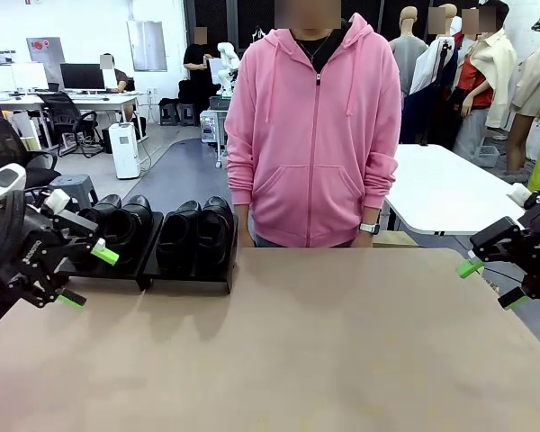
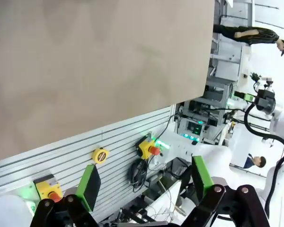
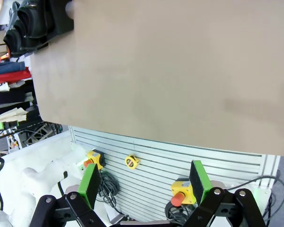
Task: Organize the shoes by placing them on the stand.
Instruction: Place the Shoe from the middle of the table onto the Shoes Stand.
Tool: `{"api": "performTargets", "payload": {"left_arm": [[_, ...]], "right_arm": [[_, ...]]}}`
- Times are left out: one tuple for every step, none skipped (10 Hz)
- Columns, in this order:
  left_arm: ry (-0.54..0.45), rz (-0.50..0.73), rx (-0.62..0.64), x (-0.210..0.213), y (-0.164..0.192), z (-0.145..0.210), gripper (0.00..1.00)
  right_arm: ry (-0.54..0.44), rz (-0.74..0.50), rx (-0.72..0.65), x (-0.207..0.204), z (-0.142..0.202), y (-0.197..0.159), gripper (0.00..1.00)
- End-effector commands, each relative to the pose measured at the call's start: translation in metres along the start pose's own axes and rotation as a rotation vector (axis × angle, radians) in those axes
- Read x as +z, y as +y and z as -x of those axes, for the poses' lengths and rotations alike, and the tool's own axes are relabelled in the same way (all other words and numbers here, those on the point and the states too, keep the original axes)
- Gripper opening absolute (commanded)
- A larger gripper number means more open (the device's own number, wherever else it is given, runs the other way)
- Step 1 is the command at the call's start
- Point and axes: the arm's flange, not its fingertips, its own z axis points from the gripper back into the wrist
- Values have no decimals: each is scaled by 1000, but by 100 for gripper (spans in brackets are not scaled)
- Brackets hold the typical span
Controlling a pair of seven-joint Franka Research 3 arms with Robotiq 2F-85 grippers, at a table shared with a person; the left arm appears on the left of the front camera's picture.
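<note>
Grippers both open and empty: left gripper (image 1: 88,276) sits at the near left edge of the table (image 1: 324,342), green pads spread wide, just in front of the stand; right gripper (image 1: 490,282) hangs off the table's right edge, jaws equally wide, nothing between them. Left wrist view confirms left fingers (image 2: 89,187) parted over the table's side rail, bare tabletop above them. Right wrist view shows right fingers (image 3: 198,177) parted likewise, with the stand at the far corner of the table. Stand (image 1: 175,277) rests on the far left part of the table, long side facing the robot. Shoes (image 1: 166,232), four black loafers, stand on it in a row, toes away from the robot, in two close pairs. Person in pink hoodie (image 1: 313,135) stands at the far edge, just right of the stand, arms down
</note>
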Motion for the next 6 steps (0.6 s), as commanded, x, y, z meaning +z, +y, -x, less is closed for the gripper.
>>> {"api": "performTargets", "payload": {"left_arm": [[13, -15, 1, 6, 1, -4, 100], [13, -15, 1, 6, 1, -4, 100], [13, -15, 1, 6, 1, -4, 100], [13, -15, 1, 6, 1, -4, 100], [13, -15, 1, 6, 1, -4, 100], [13, -15, 1, 6, 1, -4, 100]], "right_arm": [[0, -33, 24, 2, -3, 0, 100], [0, -33, 24, 2, -3, 0, 100], [0, -33, 24, 2, -3, 0, 100], [0, -33, 24, 2, -3, 0, 100], [0, -33, 24, 2, -3, 0, 100], [0, -33, 24, 2, -3, 0, 100]]}}
